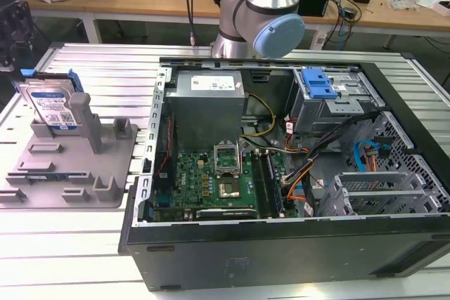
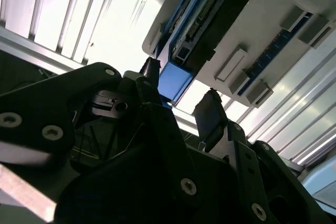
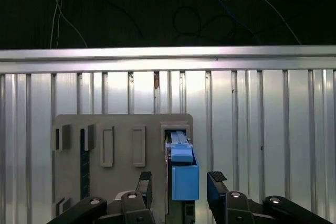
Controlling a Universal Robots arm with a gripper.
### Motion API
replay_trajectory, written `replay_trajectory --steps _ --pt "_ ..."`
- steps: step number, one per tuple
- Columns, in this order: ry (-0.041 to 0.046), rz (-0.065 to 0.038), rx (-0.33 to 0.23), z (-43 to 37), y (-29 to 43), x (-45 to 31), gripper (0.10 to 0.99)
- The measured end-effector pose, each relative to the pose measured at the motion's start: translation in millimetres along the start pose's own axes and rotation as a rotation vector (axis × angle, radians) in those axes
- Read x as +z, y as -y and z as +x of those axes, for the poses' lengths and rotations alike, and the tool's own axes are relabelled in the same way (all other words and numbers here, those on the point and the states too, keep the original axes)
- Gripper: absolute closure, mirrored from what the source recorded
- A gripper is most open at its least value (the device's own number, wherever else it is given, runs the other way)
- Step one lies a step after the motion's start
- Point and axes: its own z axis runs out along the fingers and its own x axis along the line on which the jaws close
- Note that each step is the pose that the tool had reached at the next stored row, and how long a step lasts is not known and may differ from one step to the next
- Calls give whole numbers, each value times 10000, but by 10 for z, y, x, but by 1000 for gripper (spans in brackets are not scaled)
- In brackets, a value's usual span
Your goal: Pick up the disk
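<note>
Grey holder plate [image 1: 77, 173] taken as reference. Disk [image 1: 50, 107] stood on edge in a slot at the plate's rear corner, toward the exterior view's left. An upright post [image 1: 81, 114] of the plate covered part of its face, and its base sat sunk in the slot. Face silver-grey with a white-and-blue label, print too small to make out, blue rail along the upper edge.

In the first wrist view the disk [image 3: 184, 177] showed edge-on, blue rail toward the camera, label face hidden. Gripper [image 3: 180, 182] hung over the plate [image 3: 121, 129], fingers [image 3: 144, 182] spread apart, one on either side of the disk, a gap at each side, not touching.

In the second wrist view the gripper [image 2: 181, 95] straddled the disk [image 2: 176, 80] the same way; its connector edge was dark and hard to read.

Open computer case [image 1: 281, 173] lay just beside the plate, toward the exterior view's right.
</note>
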Motion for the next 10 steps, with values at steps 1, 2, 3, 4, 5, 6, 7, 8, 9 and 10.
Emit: replay_trajectory --steps 1,2,3,4,5,6,7,8,9,10 --pt "0 0 0 0 1 9 545" --pt "0 0 -1 0 1 22 545" --pt "0 1 0 -1 2 31 545" --pt "0 1 0 -1 2 43 545" --pt "0 0 0 -1 2 57 545" --pt "0 0 0 -1 3 65 545" --pt "0 1 0 -1 3 82 545" --pt "0 1 -1 -2 4 101 545" --pt "0 1 0 -2 5 115 545" --pt "0 1 -1 -2 5 123 545"
